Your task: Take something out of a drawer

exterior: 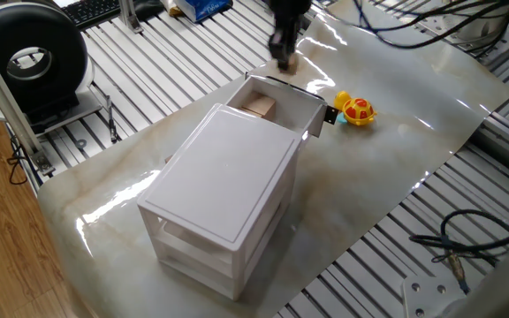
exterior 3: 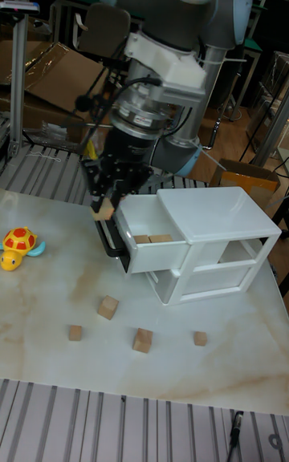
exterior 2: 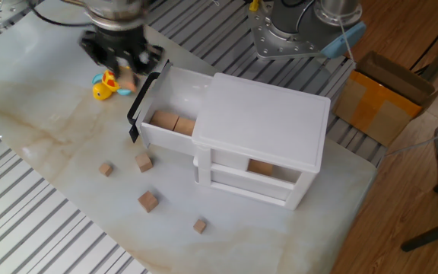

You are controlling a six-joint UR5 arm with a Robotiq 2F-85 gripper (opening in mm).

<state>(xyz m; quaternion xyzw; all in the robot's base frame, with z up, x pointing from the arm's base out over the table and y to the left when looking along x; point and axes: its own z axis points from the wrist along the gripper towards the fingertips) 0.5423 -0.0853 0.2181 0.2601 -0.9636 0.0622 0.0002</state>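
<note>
Now the gripper (exterior 3: pixel 103 204) hangs just beyond the black front edge of the drawer (exterior 3: pixel 148 244), jaws apparently pinched on a small wooden cube (exterior 3: pixel 101 210), though motion blur in both table views makes that grip hard to confirm. A light pinch could drop the cube among the loose cubes (exterior 2: pixel 147 200) on the marble sheet, or beside the toy turtle (exterior 2: pixel 106 85). No readable writing or brand shows on the drawers, cubes or turtle.

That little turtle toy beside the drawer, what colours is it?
Yellow with a red shell; one fixed view shows it best.
</note>
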